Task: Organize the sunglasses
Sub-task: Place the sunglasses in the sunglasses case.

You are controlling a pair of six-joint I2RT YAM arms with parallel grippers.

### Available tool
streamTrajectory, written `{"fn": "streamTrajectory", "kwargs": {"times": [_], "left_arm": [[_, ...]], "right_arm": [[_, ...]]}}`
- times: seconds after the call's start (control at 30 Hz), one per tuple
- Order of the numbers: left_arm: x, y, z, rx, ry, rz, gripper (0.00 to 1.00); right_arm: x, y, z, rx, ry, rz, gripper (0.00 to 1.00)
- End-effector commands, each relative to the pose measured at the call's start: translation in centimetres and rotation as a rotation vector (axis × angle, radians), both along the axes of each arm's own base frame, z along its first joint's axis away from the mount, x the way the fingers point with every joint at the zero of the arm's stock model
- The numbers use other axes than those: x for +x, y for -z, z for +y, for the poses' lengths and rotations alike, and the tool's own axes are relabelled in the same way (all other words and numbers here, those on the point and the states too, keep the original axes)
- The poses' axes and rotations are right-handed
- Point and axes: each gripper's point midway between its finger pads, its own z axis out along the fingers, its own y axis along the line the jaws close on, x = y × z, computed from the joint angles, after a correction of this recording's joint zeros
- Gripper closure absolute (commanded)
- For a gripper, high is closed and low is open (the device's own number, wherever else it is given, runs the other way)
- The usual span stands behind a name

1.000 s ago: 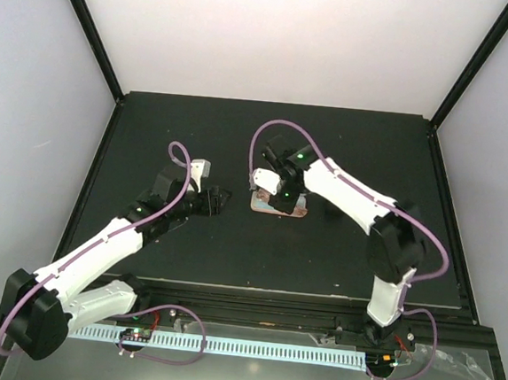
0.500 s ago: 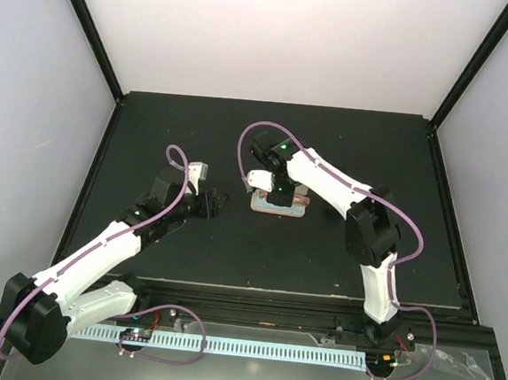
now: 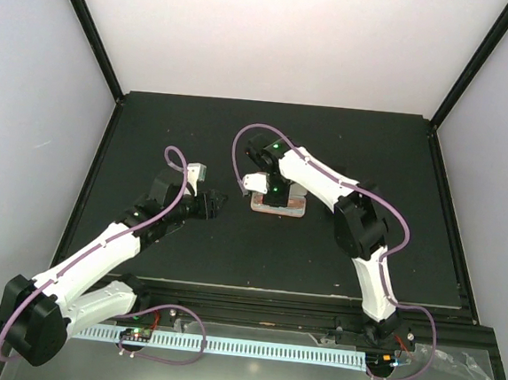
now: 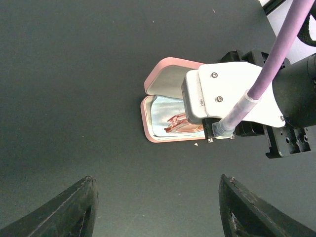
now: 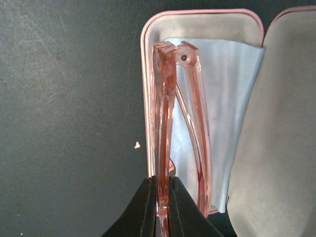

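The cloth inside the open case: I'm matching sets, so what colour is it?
The cloth is light blue, clearest in the right wrist view.

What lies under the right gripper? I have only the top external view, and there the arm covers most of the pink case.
Observer: The pink case lies open, and a light blue cloth is spread in its tray.
Operator: Are the glasses already inside?
Observer: The right gripper is shut on the red-pink sunglasses, which are folded and above the cloth. Whether they touch it, I cannot tell.
Operator: And the left gripper, does it hold something?
Observer: No. The left gripper is open and empty, and it faces the case without touching it.
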Motion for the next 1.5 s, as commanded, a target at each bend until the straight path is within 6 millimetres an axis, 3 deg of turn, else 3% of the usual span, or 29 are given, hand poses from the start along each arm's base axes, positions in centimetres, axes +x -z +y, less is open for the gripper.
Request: {"fn": "streamTrajectory", "kwargs": {"times": [0.0,0.6,0.87,1.07,1.47], "left_arm": [[0.5,0.1,0.6,0.022,-0.022,-0.009,0.33],[0.4,0.5,0.9,0.03,-0.027,0.004,0.33],[0.3,0.8,0.9,0.033,-0.026,0.012,0.33],[0.3,0.9,0.8,0.03,-0.021,0.016,0.33],[0.4,1.2,0.6,0.033,-0.015,0.026,0.33]], "right_arm": [[0.2,0.2,0.6,0.005,-0.008,0.013,0.92],[0.6,1.5,1.0,0.033,0.09,0.08,0.88],[0.9,0.3,0.6,0.052,0.159,0.102,0.99],[1.5,-0.6,0.5,0.06,0.158,0.062,0.99],[1.0,1.4,0.1,0.008,0.086,0.097,0.98]]}}
